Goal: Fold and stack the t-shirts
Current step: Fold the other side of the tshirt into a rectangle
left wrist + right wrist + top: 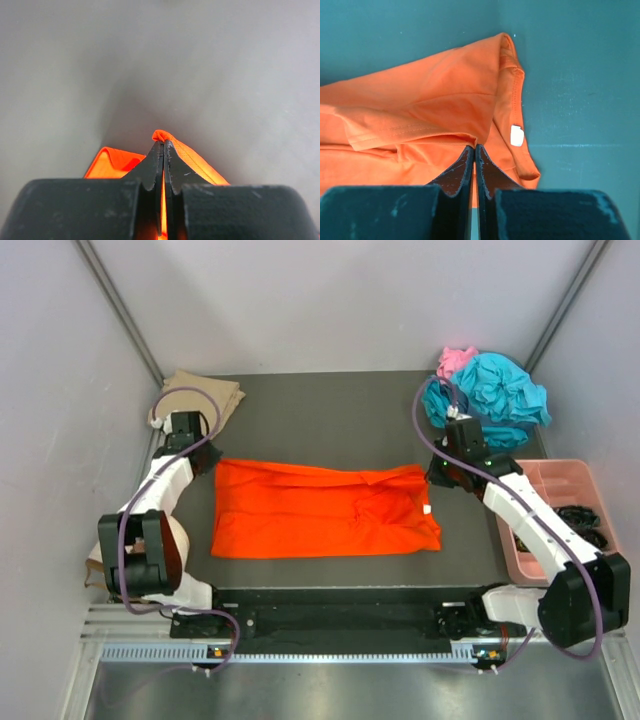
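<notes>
- Orange t-shirt (320, 510), one, lies mid-surface (330, 410) with its far edge held up, long axis left to right, white label (517, 135) at its right end.
- Two hands: left hand (163, 145) clamped on its far left corner, right hand (474, 148) pinching its far right corner.
- Far corners: one tan t-shirt (205, 392) left; teal heap (500, 390) and one pink t-shirt (457, 360) right.

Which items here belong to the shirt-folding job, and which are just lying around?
Job:
- orange shirt
- tan shirt
- teal shirts
- pink shirt

Lying about:
- pink tray, dark bits inside
- cream round thing by the left arm
</notes>
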